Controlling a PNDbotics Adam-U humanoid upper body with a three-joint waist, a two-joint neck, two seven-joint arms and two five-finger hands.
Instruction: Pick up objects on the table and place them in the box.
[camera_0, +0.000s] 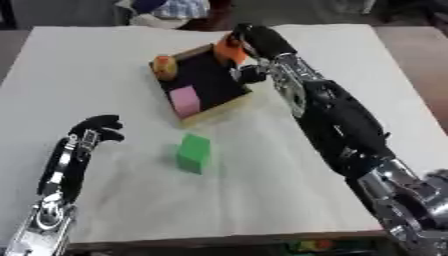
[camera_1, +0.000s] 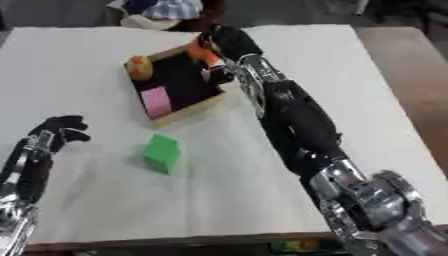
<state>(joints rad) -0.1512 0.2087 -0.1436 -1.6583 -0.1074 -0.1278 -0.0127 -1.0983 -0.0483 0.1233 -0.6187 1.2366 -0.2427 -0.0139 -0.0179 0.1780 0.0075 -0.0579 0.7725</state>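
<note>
A shallow wooden box (camera_0: 213, 111) with a black floor and pale rim was seen askew on the white table (camera_0: 105, 75), and everything else is placed from it. Inside it, a cube-shaped pink block (camera_0: 185, 99) lay toward the near corner, and a rounded orange-yellow object (camera_0: 164, 66) sat against the left-hand corner; its exact kind could not be made out. Just in front of the box's near corner, apart from it, a green block (camera_0: 193, 153) stood upright on the table, its top face lighter than its sides.

The right hand (camera_0: 249, 42) was reached over the far corner of the box, and an orange object (camera_0: 229, 51) was seen pressed against it there. Whether the fingers were curled round that object could not be told, since the dark hand merged with the black box floor and most of the object was covered. Part of the box's right rim was hidden behind the right hand.

The left hand (camera_0: 94, 131) was held well to the left of the green block, its fingers curled over and holding nothing.

No label, brand or writing could be read on any object.
</note>
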